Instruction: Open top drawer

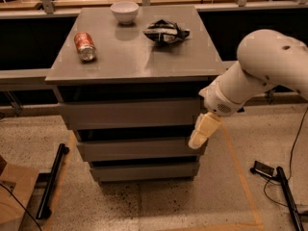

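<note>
The top drawer (130,113) is the tallest of three plain grey fronts in a grey cabinet, just under the cabinet top. It stands shut or nearly shut, flush with the fronts below. My gripper (198,137) hangs from the white arm (262,76) at the cabinet's right front corner, pointing down and left. Its cream fingertips sit at the right end of the middle drawer (139,148), just below the top drawer's lower right corner.
On the cabinet top (120,57) lie a red soda can (84,45) on its side, a white bowl (124,11) and a crumpled dark bag (166,31). A black bar (52,179) and a cardboard box (12,196) lie on the floor at left; cables and a black stand (281,186) at right.
</note>
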`<action>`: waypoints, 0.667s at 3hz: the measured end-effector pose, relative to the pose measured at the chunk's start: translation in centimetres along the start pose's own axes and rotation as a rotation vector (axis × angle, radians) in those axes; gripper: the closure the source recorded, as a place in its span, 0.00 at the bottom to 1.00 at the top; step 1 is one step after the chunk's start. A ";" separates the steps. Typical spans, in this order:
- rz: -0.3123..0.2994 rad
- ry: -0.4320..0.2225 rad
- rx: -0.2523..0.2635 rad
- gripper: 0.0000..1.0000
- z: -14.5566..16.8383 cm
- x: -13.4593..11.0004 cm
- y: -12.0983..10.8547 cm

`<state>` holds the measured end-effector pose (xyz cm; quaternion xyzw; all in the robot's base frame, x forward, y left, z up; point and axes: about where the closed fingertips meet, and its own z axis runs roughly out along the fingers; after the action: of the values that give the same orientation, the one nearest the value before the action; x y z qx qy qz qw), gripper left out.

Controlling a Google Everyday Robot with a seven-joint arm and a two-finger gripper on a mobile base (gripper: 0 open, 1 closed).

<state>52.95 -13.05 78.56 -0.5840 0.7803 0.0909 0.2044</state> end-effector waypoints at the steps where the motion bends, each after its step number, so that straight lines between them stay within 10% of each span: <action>1: -0.039 -0.026 0.019 0.00 2.5 -1.0 -2.6; 2: -0.075 -0.056 0.052 0.00 5.1 -2.2 -5.5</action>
<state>59.79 -10.80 75.43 -0.6045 0.7539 0.0793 0.2447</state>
